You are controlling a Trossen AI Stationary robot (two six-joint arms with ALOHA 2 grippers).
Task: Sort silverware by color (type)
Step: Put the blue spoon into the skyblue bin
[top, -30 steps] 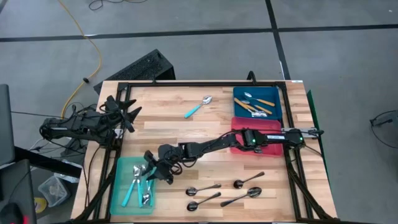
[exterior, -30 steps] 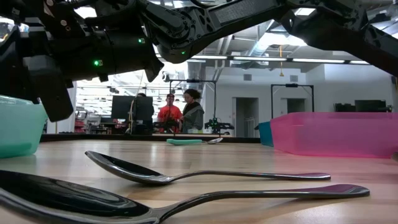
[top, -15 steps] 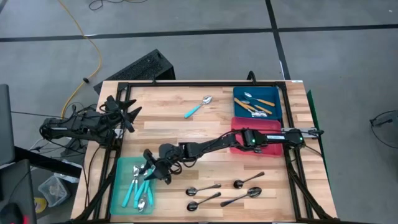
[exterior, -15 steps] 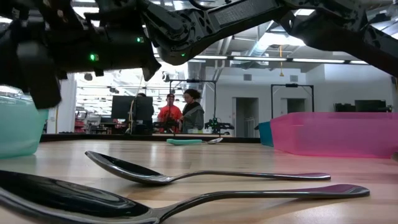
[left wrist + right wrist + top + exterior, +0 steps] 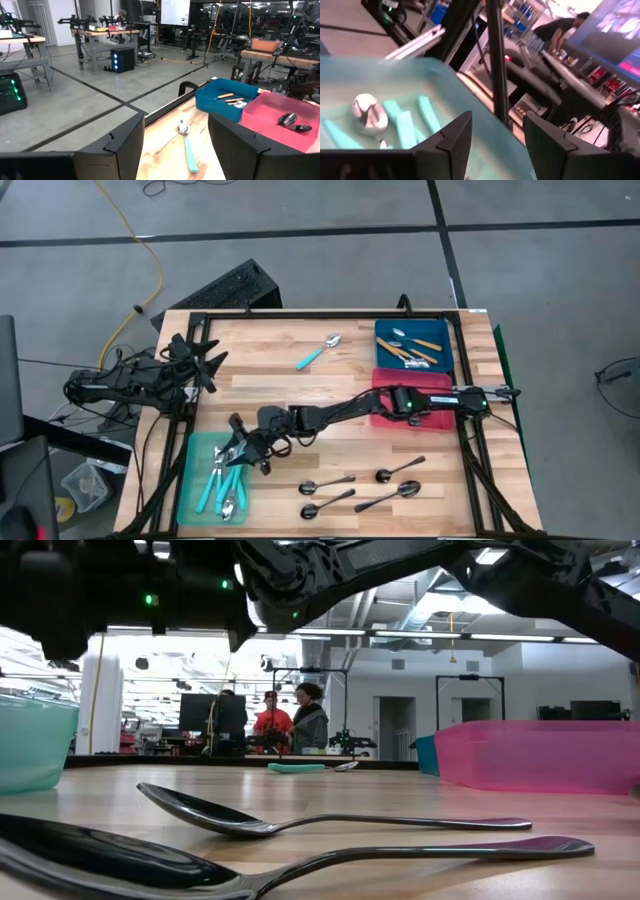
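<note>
The right arm stretches low across the wooden tabletop (image 5: 340, 380) from the pink bin (image 5: 440, 418), its right claw (image 5: 240, 448) hanging over the far right corner of the teal bin (image 5: 190, 480) with nothing between the parted fingers (image 5: 445, 145). The wrist camera looks down past those fingers at teal-handled spoons (image 5: 405, 125) lying in the teal bin, one shiny bowl turned up among them. From above, several teal-handled spoons (image 5: 222, 485) lie bunched in that bin, just under the claw.

The left arm waits folded off the tabletop's edge, beyond the far end of the teal bin, its left claw (image 5: 205, 363) half open and empty.

One more teal spoon (image 5: 318, 352) lies alone on the bare wood, well apart from the teal bin and nearer the blue bin (image 5: 385, 360). The blue bin, touching the pink bin's far side, holds orange-handled spoons (image 5: 412, 348). The left wrist camera shows two dark spoons (image 5: 292, 122) in the pink bin. Four dark metal spoons (image 5: 355, 485) lie loose on the tabletop between the teal bin and the pink bin, nearest the low camera, where two of them (image 5: 300, 820) fill the foreground. The outstretched right arm spans the tabletop above them. People (image 5: 290, 725) stand in the room behind.
</note>
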